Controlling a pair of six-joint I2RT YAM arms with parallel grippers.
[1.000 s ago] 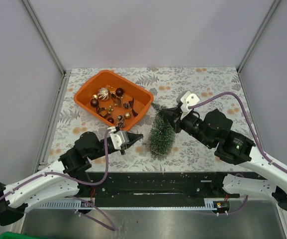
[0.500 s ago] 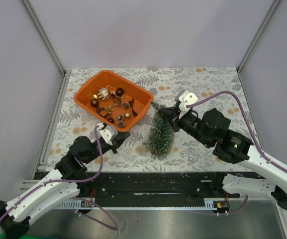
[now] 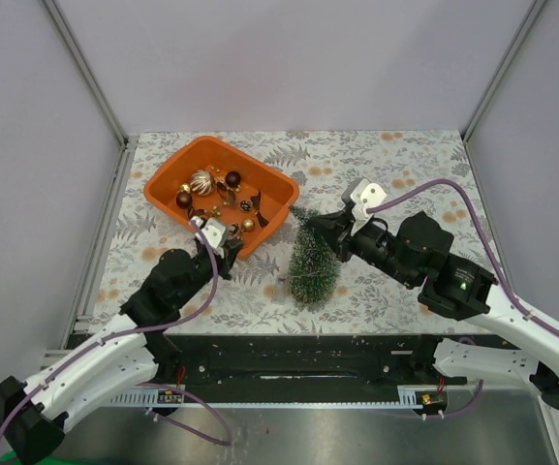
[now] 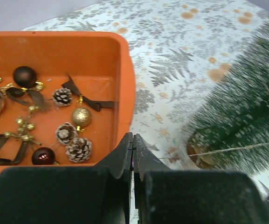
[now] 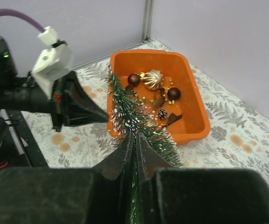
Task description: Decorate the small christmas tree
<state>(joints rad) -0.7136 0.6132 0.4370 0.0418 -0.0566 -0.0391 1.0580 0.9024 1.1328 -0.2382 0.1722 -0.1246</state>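
Observation:
The small christmas tree is dark green with white-frosted needles and stands tilted on the patterned table, its tip toward the orange tray. My right gripper is shut on the tree's thin top, needles sticking out past the fingertips. My left gripper is shut with nothing visibly between its fingers. It hovers at the tray's near rim, left of the tree's base.
The tray holds several ornaments: pinecones, a gold ball, dark red balls, brown bows and a striped gold ball. Grey walls with metal posts close in the table. A black rail runs along the near edge.
My left arm has swung away from the tree's base, left and forward, to the tray's near rim, staying shut. The right gripper keeps its hold on the treetop, almost unmoved.

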